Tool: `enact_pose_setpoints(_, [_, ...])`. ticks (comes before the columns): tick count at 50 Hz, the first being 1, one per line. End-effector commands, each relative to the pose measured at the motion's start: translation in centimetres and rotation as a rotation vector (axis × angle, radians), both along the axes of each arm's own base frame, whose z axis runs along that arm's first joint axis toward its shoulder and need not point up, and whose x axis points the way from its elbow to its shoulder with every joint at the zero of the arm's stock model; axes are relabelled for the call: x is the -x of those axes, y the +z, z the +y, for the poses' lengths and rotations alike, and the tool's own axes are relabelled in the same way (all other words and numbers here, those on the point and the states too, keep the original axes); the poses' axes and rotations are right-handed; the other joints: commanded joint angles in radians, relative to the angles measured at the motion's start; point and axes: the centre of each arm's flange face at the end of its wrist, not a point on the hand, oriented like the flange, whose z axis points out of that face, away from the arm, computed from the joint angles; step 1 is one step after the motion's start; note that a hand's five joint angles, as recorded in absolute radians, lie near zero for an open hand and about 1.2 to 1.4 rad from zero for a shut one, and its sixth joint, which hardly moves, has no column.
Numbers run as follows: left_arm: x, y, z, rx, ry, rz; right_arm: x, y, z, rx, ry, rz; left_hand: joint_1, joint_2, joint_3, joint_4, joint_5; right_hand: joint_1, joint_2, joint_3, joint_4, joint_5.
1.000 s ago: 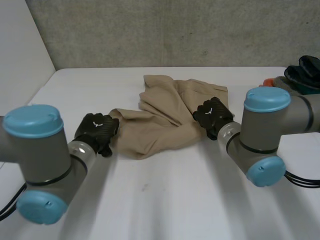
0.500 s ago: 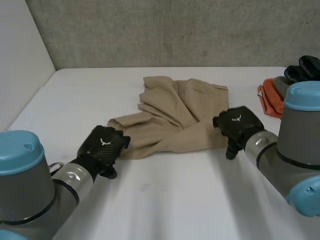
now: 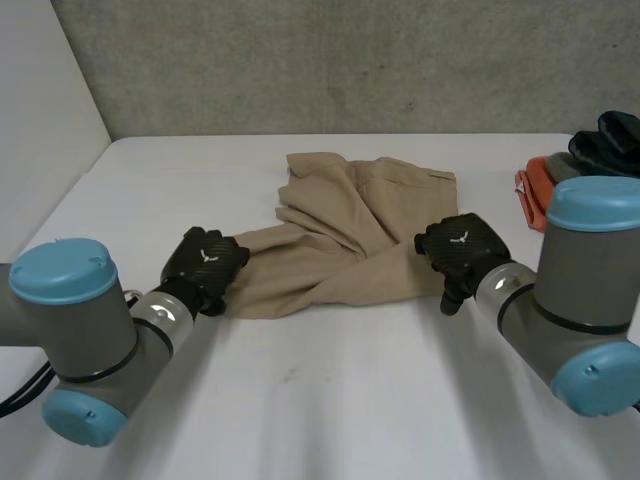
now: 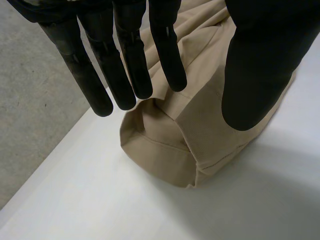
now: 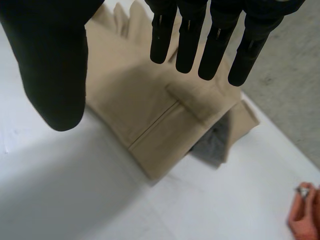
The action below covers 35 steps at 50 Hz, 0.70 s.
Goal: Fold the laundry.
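Tan shorts (image 3: 340,235) lie crumpled on the white table (image 3: 350,400), one leg stretched toward my left. My left hand (image 3: 205,262) hovers at the hem end of that leg. In the left wrist view its fingers (image 4: 125,60) are straight and the thumb stands apart over the hem (image 4: 165,150), holding nothing. My right hand (image 3: 460,245) is at the shorts' right edge. In the right wrist view its fingers (image 5: 187,35) are straight above a pocket flap (image 5: 195,102) near the cloth's corner, the thumb spread wide, nothing gripped.
An orange cloth (image 3: 535,195) and a dark garment (image 3: 610,135) lie at the table's far right; the orange cloth (image 5: 305,215) also appears beyond the right hand. A grey wall runs behind the table. The table's left edge is near the left arm.
Both hands let go of the shorts and drew back toward me, then came in again to the cloth's ends. The shorts now lie flatter and wider than a second ago.
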Motion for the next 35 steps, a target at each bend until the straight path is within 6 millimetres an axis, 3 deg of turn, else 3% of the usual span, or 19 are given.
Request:
enact_pose_setpoints(1, [0.5,-0.6,-1.0,-0.005,-0.002,0.001,-1.0,-2.3,-1.7,-0.026,0.006,0.023,0.104,0.111,0.111,0.110,0.117,0.133,0.140,0.113,0.105,0.104])
enact_pose_setpoints(10, [1.2,-1.0,-2.7,-0.014,0.006,-0.004,-2.4,-4.8,-4.4,0.030,0.025,0.044,0.389,0.396,0.396,0.395,0.401,0.247,0.254,0.227,0.219,0.218])
enact_pose_setpoints(13, [1.5,-0.4,-3.7,0.008,0.015,0.007,-2.8,-5.4,-5.0,0.054,0.034,0.049,0.270,0.276,0.276,0.275,0.282,0.461,0.468,0.441,0.433,0.432])
enact_pose_setpoints(14, [1.5,0.0,-4.0,0.021,0.021,0.011,-3.0,-5.4,-5.5,0.079,0.034,0.040,0.031,0.037,0.037,0.036,0.043,0.627,0.635,0.608,0.599,0.598])
enact_pose_setpoints(15, [1.6,0.1,-4.1,0.026,0.026,0.011,-3.0,-5.4,-5.6,0.091,0.033,0.034,-0.062,-0.055,-0.055,-0.056,-0.050,0.710,0.718,0.691,0.682,0.681])
enact_pose_setpoints(18, [1.4,0.5,-4.1,0.034,0.047,0.015,-3.3,-5.1,-6.5,0.152,0.021,0.016,-0.086,-0.080,-0.080,-0.081,-0.074,0.933,0.940,0.913,0.904,0.904])
enact_pose_setpoints(20, [1.4,0.7,-3.9,0.033,0.050,0.016,-3.3,-5.1,-6.7,0.165,0.014,0.014,-0.086,-0.080,-0.080,-0.081,-0.074,0.933,0.941,0.914,0.905,0.904])
enact_pose_setpoints(26, [0.5,3.7,-1.0,0.066,0.028,0.037,-3.2,-4.1,-6.7,0.192,-0.001,0.012,0.077,0.084,0.084,0.083,0.089,0.933,0.941,0.914,0.905,0.904])
enact_pose_setpoints(30, [0.1,3.5,1.1,0.041,0.013,0.023,-3.1,-3.2,-6.5,0.200,-0.003,0.001,0.254,0.261,0.261,0.260,0.266,0.933,0.941,0.914,0.905,0.904])
enact_pose_setpoints(35, [-0.2,2.1,2.5,-0.005,0.001,0.001,-3.0,-2.9,-6.4,0.201,-0.006,-0.003,0.269,0.276,0.275,0.275,0.281,0.933,0.941,0.914,0.905,0.904])
